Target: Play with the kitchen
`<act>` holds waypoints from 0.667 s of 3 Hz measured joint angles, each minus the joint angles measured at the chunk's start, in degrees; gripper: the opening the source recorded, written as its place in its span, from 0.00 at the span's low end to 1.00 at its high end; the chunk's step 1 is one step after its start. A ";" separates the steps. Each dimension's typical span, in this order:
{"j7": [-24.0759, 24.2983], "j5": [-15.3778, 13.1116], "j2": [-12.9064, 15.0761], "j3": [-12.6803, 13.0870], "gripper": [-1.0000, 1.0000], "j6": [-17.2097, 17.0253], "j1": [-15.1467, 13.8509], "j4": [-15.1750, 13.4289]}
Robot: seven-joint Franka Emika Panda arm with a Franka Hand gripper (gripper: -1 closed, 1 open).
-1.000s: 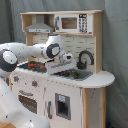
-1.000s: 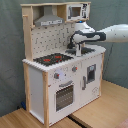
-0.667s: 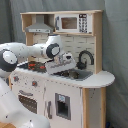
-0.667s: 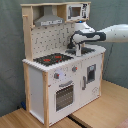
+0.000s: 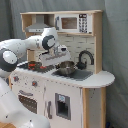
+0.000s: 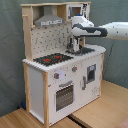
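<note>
I see the kitchen (image 5: 62, 75) standing on a wooden floor (image 6: 100, 112) before a grey backdrop, my arm reaching over its sink (image 5: 67, 68), gripper (image 6: 74, 48) just above the basin, closed on a metal pot

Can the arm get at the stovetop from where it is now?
Probably yes. The gripper hangs over the counter beside the stovetop, under the microwave. The burners look bare, and nothing stands between them and the gripper.

Grey curtain backdrop (image 6: 12, 55) behind the scene; light-wood tabletop (image 6: 107, 112) below, seam visible, in the second exterior view.
</note>
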 joint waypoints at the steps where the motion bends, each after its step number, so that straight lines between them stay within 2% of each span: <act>1: 1.93 0.00 0.29 -0.80 0.00 -3.00 0.29 4.59; 2: 5.52 0.00 0.27 0.05 0.00 -4.34 3.27 8.26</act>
